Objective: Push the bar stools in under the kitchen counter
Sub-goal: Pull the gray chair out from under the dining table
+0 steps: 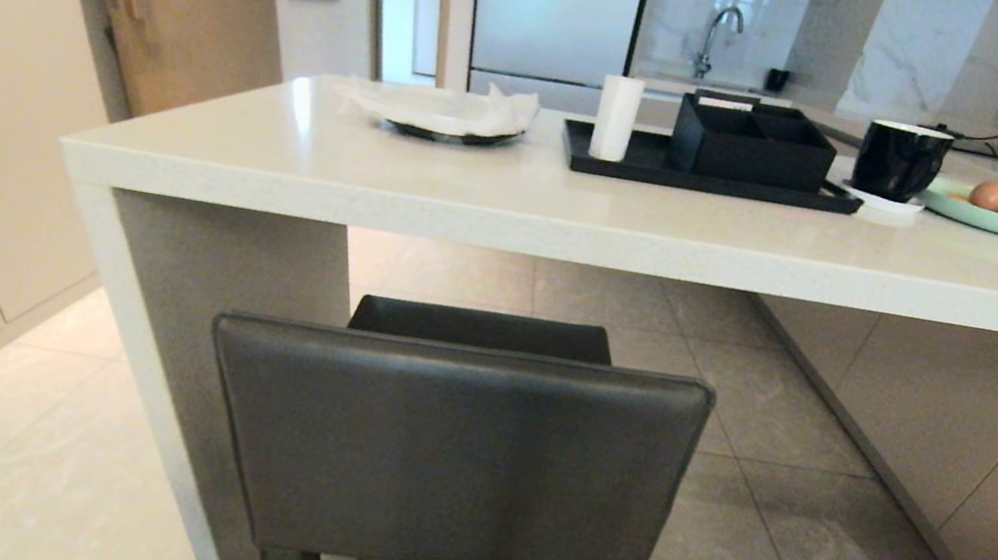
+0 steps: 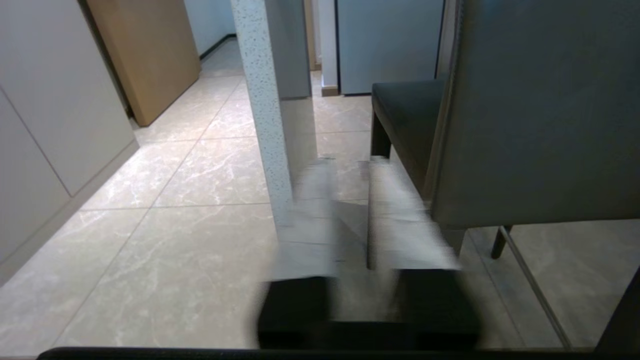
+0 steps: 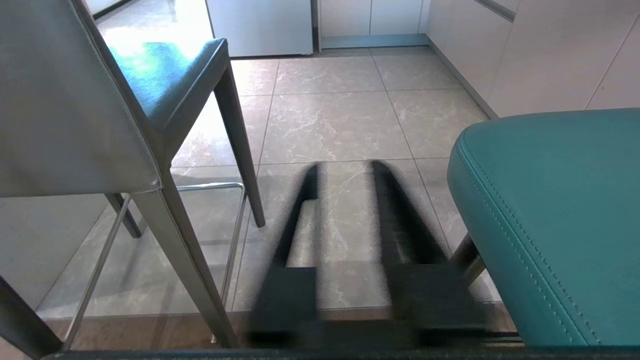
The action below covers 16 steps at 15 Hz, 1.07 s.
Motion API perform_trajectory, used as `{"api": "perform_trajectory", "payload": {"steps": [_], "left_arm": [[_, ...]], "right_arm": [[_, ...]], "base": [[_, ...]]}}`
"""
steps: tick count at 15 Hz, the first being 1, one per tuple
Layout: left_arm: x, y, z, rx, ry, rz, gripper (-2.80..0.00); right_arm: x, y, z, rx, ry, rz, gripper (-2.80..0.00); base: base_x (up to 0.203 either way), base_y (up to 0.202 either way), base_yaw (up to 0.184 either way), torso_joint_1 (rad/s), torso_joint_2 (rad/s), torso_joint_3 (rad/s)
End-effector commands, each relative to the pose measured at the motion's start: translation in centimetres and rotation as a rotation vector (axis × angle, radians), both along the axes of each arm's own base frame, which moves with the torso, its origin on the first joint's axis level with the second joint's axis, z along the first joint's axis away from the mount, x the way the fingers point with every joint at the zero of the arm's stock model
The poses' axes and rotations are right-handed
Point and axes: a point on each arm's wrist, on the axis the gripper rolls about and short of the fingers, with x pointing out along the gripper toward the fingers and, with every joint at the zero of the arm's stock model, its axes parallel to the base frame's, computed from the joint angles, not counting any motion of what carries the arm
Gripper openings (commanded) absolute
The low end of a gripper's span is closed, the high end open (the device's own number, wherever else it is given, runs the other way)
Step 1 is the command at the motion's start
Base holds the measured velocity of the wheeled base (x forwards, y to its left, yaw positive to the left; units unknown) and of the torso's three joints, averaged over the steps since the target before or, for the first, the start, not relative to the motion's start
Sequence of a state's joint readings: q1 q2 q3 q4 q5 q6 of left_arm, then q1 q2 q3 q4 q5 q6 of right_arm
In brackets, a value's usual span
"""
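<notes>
No brand, label or legible writing can be made out anywhere. The left tool (image 2: 350,215) is seen only from its wrist camera, held low and level above the floor tiles (image 2: 165,235), beside the grey stool's back and in line with the white side panel (image 2: 262,110); its fingers are blurred, a narrow gap is shown between them, and nothing is held. The right tool (image 3: 345,215) is likewise held low and level, between the two stools, its dark fingers blurred, slightly parted and empty. The grey stool (image 1: 449,454) is covered in dark grey leather, with a square flat back, tapered grey legs and a thin metal footrest; it stands at the left end of the worktop (image 1: 572,206), its seat partly beneath the slab's edge and its back out in front. The teal stool (image 3: 555,220), with stitched leather along its rounded edge, stands to the right of the grey one, well out from the worktop. On the worktop are set a black tray (image 1: 640,167), a black mug (image 1: 899,160) and a green plate (image 1: 967,212) of vegetables.
</notes>
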State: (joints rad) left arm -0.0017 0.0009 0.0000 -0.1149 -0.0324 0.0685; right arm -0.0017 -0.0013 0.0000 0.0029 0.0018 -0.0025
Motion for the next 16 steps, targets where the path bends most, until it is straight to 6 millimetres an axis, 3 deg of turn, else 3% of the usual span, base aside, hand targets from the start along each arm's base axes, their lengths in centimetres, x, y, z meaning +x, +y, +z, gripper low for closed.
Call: {"api": "perform_trajectory", "payload": {"steps": [1, 12, 16], "left_arm": [[0.33, -0.01, -1.09, 0.005, 0.039, -0.002, 0.0], [0.33, 0.05, -1.1, -0.063, 0.042, 0.013, 0.0], [0.84, 0.05, -1.21, -0.057, 0.142, 0.019, 0.0]], "right_arm": [[0.01, 0.0, -0.04, -0.001, 0.001, 0.001, 0.0], [-0.01, 0.0, -0.01, -0.002, 0.003, 0.001, 0.0], [0.02, 0.02, 0.14, -0.011, 0.031, 0.008, 0.0]], "base": [[0.0, 0.0, 0.0, 0.0, 0.0, 0.0], [0.0, 0.0, 0.0, 0.0, 0.0, 0.0], [0.0, 0.0, 0.0, 0.0, 0.0, 0.0]]}}
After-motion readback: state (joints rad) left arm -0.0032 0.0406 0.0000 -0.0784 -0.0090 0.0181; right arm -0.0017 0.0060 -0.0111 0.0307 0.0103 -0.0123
